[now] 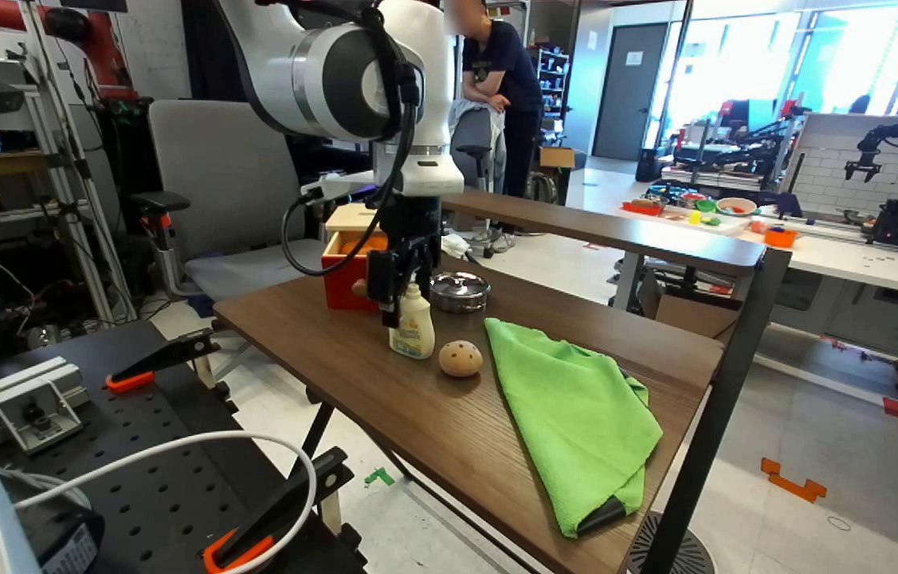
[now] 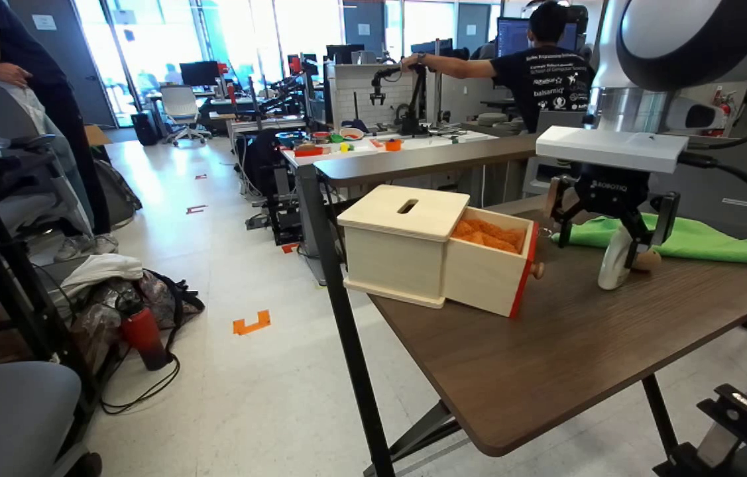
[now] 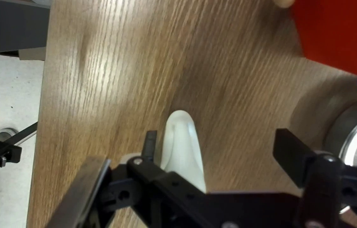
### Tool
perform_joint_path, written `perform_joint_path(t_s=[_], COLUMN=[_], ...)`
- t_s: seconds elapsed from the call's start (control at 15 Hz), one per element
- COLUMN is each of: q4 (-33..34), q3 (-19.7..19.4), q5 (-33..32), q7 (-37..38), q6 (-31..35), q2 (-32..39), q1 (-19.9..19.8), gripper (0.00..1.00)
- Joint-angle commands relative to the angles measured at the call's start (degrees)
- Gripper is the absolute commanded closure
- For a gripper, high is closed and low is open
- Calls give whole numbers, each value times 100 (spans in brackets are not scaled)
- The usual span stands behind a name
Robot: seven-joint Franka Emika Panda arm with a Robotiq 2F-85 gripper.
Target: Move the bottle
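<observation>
The small pale cream-yellow bottle (image 1: 415, 333) stands upright on the brown table in both exterior views (image 2: 612, 265). In the wrist view its pale narrow shape (image 3: 183, 145) lies between the fingers, close to the left finger, with a wide gap to the right finger. My gripper (image 3: 218, 147) is open and holds nothing. In an exterior view the gripper (image 1: 409, 301) points down at the bottle's upper part, and a finger covers some of it. In an exterior view the gripper (image 2: 606, 242) straddles the bottle, with one finger in front of its top. The lower part is hidden behind the gripper in the wrist view.
A tan ball (image 1: 460, 359) sits beside the bottle. A steel lidded pot (image 1: 460, 292) and a red-fronted wooden box (image 2: 393, 258) with its drawer open stand nearby. A green cloth (image 1: 584, 414) covers part of the table (image 2: 585, 358).
</observation>
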Motion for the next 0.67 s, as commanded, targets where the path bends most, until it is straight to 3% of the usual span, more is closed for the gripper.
perform_joint_path(t_s=[0.0, 0.47, 0.6], q4=[100, -31, -78], q3=[-253, -485, -514], q5=[109, 4, 6], q7=[-177, -202, -214], q6=[-299, -333, -355], q2=[14, -139, -255], q1=[197, 291, 311], gripper=[38, 92, 92])
